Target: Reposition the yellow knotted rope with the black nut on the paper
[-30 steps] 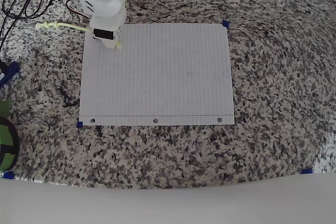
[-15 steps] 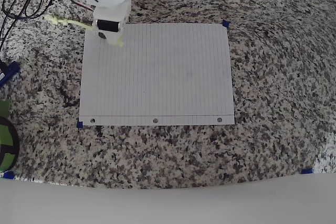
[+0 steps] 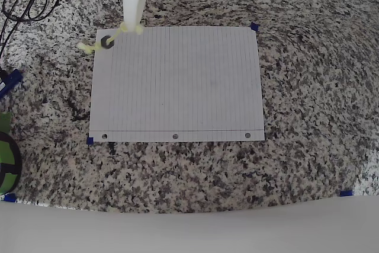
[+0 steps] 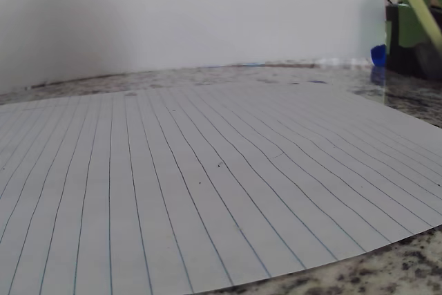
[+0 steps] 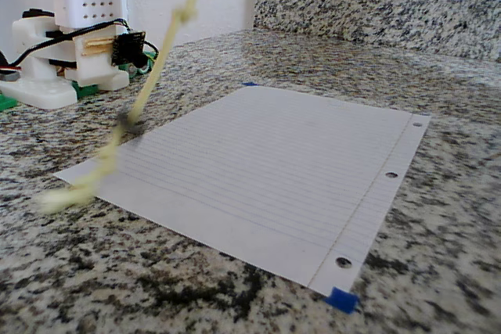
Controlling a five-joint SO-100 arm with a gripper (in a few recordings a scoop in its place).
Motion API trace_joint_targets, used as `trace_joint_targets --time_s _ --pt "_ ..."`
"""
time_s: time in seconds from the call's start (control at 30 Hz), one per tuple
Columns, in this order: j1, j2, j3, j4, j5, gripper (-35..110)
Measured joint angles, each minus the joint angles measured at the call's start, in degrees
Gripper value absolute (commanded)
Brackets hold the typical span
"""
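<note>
Gripper (image 3: 131,26) clamped on yellow knotted rope (image 5: 149,84), black nut (image 3: 107,42) clearest overhead

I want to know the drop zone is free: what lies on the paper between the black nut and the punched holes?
Nothing: in the overhead view the paper is bare from the black nut to the holes.

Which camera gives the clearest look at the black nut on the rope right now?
The overhead view: the nut reads as a sharp dark ring on the rope, over the paper's top-left corner. In the fixed view it is a blurred dark spot on the rope. In the wrist view I see only a strip of rope, no nut.
</note>
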Motion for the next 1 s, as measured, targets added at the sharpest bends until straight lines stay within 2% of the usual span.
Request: trace_joint_targets --time_s 0.27,0.6,0.77,1.0 --pt "-1.23 15.73 0.0 -0.09 0.0 0" --pt "-1.41 12.66 0.79 0.88 0.44 0" --pt "5.8 12.22 0.79 0.62 0.44 0" --pt "21.45 16.17 0.79 -3.25 2.02 0"
